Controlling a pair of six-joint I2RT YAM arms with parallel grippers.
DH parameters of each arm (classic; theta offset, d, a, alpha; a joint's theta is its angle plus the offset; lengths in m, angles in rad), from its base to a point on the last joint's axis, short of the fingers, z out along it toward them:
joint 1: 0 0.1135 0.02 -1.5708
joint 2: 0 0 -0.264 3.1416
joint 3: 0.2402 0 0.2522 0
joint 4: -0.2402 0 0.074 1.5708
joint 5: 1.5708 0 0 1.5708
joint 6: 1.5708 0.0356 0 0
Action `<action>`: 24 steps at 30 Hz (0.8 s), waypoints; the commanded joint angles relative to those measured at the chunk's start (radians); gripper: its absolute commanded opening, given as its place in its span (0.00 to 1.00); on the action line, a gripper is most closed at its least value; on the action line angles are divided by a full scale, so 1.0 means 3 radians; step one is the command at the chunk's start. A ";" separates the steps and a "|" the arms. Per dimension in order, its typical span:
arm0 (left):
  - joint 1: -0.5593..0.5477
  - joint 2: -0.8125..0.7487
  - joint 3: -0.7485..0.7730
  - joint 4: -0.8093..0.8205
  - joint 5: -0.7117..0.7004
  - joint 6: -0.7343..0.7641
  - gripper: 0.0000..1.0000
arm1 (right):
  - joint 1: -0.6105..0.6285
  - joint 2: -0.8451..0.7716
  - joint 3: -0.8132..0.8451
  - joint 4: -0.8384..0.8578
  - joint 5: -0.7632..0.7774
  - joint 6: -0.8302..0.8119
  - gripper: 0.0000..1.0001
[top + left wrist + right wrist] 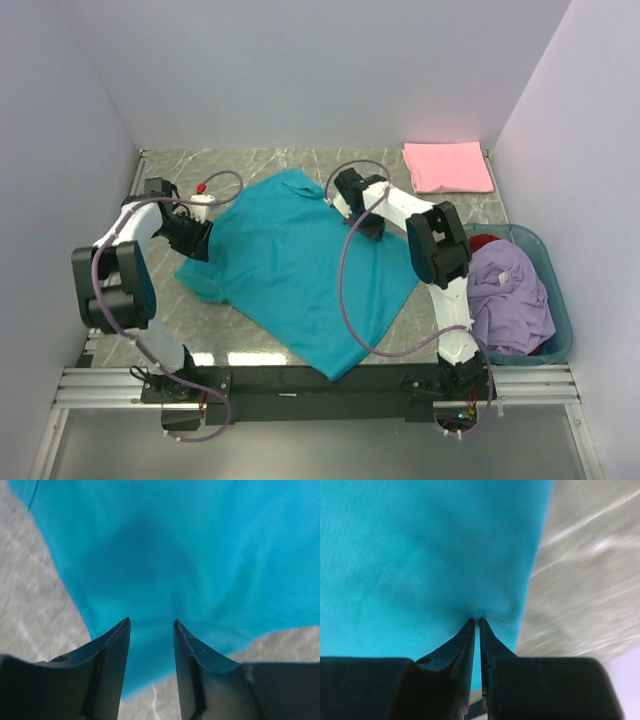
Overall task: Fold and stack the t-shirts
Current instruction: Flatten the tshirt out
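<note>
Shirts: I count four, one each in teal, pink, lavender and red.
Teal shirt [300,265]: spread open in the middle of the counter [260,162], lying at an angle, with its hem toward 5 o'clock and its collar toward 10.
Pink shirt [447,166]: folded into a flat rectangle at the 1 o'clock corner, well apart from the teal one.
Lavender shirt [512,296]: crumpled in the one basket [563,312] at 4 o'clock.
Red shirt [484,241]: only a small patch shows at the far end of the basket, beside the lavender one.
Arms: two, both reaching over the teal shirt.
Left fingers [198,243]: at the shirt's 9 o'clock edge near a sleeve. My wrist view shows them spread with a clear gap and teal cloth beneath, nothing pinched.
Right fingers [369,228]: at the shirt's 2 o'clock edge, pressed almost together. They pinch a small pucker of the teal cloth just inside its border.
</note>
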 commanded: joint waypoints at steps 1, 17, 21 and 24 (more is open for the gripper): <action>-0.0095 0.0303 0.0197 0.0329 -0.0075 -0.0261 0.45 | -0.0005 0.0386 0.0603 0.0266 0.0271 -0.0074 0.15; 0.0166 0.0373 0.1119 -0.0012 0.0554 -0.0377 0.64 | 0.0025 0.0144 0.1451 0.0298 0.0227 0.0002 0.50; 0.0166 -0.0410 0.0399 -0.0457 0.0361 0.0289 0.60 | 0.0097 -0.0434 0.1021 -0.0142 -0.0376 0.0268 0.50; 0.0105 -0.0727 -0.0092 -0.0555 0.0181 0.0576 0.50 | 0.0184 -0.0761 0.0593 -0.0377 -0.0877 0.0386 0.46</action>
